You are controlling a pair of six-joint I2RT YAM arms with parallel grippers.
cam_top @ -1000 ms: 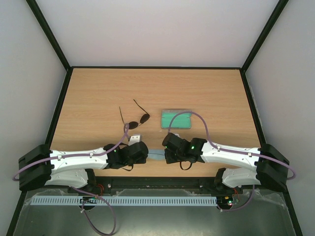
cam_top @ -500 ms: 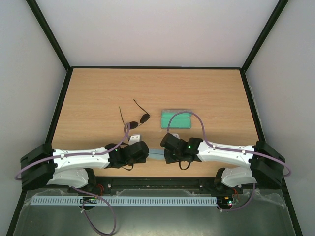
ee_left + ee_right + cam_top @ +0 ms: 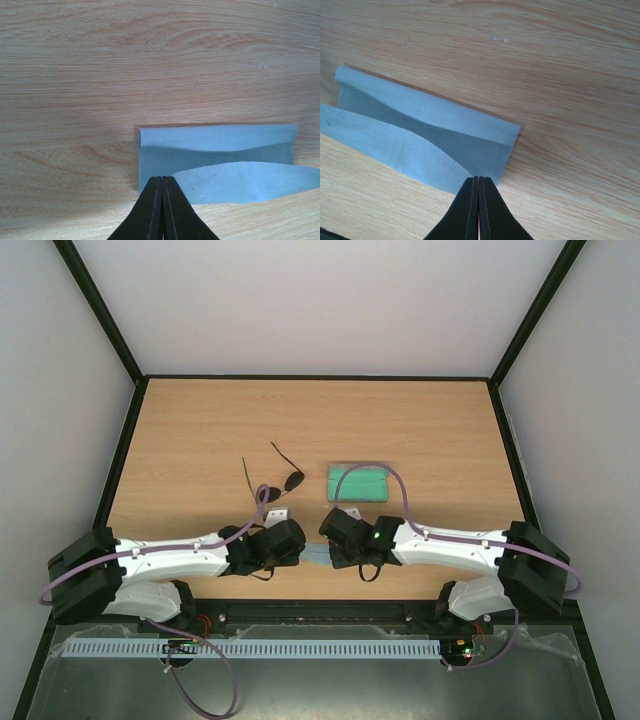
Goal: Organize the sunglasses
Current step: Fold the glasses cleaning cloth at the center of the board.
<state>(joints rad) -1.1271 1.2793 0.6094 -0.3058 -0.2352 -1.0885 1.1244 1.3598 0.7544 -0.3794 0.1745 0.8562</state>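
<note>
The sunglasses [image 3: 281, 484], with two dark round lenses and thin open arms, lie on the table left of centre. The light blue cloth [image 3: 317, 554] lies near the front edge between my two grippers, its near edge lifted and curling over. My left gripper [image 3: 299, 549] is shut on the cloth's near left corner; the left wrist view shows the gripper [image 3: 163, 178] and the cloth [image 3: 215, 150]. My right gripper [image 3: 333, 547] is shut on the near right corner; the right wrist view shows that gripper [image 3: 478, 178] and the cloth [image 3: 425, 130].
The open grey case [image 3: 358, 483] with green lining lies right of the sunglasses, just beyond my right wrist. A small white piece [image 3: 278, 515] sits next to my left wrist. Black frame rails border the wooden table [image 3: 300, 420].
Both arms have shifted slightly away from the front edge and the right gripper has moved left, bringing the grippers closer together with the cloth's near edge between them.
</note>
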